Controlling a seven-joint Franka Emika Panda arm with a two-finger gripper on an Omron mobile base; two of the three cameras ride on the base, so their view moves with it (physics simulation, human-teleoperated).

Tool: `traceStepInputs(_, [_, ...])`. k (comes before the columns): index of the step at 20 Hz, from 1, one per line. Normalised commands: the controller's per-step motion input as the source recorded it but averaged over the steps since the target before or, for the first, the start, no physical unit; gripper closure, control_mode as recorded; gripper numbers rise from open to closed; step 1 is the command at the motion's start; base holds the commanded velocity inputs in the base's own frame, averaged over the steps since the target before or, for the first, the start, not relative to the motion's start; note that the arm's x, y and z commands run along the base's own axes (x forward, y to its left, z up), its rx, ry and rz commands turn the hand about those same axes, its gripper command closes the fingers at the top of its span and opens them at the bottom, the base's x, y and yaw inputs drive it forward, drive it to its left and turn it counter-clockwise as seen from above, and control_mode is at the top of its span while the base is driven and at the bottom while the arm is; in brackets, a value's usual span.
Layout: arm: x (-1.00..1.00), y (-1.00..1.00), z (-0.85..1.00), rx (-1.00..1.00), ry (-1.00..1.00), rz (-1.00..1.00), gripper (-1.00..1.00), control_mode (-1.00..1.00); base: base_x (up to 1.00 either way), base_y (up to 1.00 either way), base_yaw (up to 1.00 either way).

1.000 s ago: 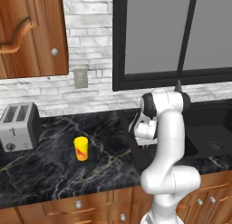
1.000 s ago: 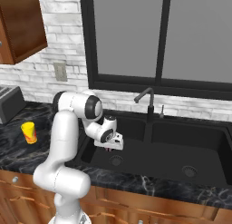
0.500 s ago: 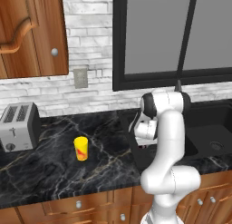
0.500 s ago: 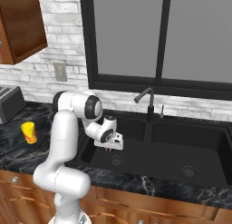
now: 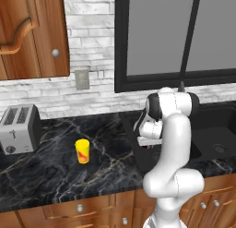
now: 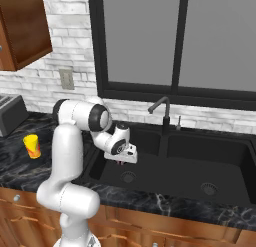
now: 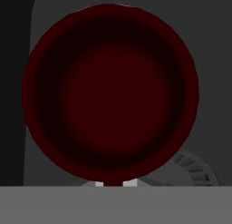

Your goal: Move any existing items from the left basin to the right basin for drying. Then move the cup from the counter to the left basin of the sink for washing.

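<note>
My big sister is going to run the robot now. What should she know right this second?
Gripper: shut on the dark red round bowl, holding it by the handle above the left basin of the black double sink.
Yellow cup with a red mark: standing upright on the black marble counter, right of the silver toaster.
Done: the bowl is gripped.
Left: carry the bowl to the right basin and let go, then put the cup in the left basin.

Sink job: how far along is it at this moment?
Nothing finished yet. In hand: the hand is shut on the dark red bowl, raised over the left basin. Left: set it in the right basin, then bring the yellow cup from the counter to the left basin.
</note>
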Motion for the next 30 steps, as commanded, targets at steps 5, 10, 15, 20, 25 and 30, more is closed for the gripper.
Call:
traceStepInputs(5, [-0.02, -0.06, 0.51, 0.0, 0.0, 0.0, 1.0, -1.0, 0.0, 0.0, 0.0])
traceStepInputs(10, [-0.02, 0.0, 0.47, 0.0, 0.0, 0.0, 1.0, -1.0, 0.0, 0.0, 0.0])
traceStepInputs(15, [-0.13, 0.0, 0.5, 0.0, 0.0, 0.0, 1.0, -1.0, 0.0, 0.0, 0.0])
traceStepInputs(20, [-0.27, 0.0, 0.51, -0.01, 0.0, 0.0, 1.0, -1.0, 0.0, 0.0, 0.0])
traceStepInputs(25, [-0.31, 0.0, 0.53, -0.01, 0.0, 0.0, 1.0, -1.0, 0.0, 0.0, 0.0])
traceStepInputs(30, [-0.38, 0.0, 0.47, -0.01, 0.0, 0.0, 1.0, -1.0, 0.0, 0.0, 0.0])
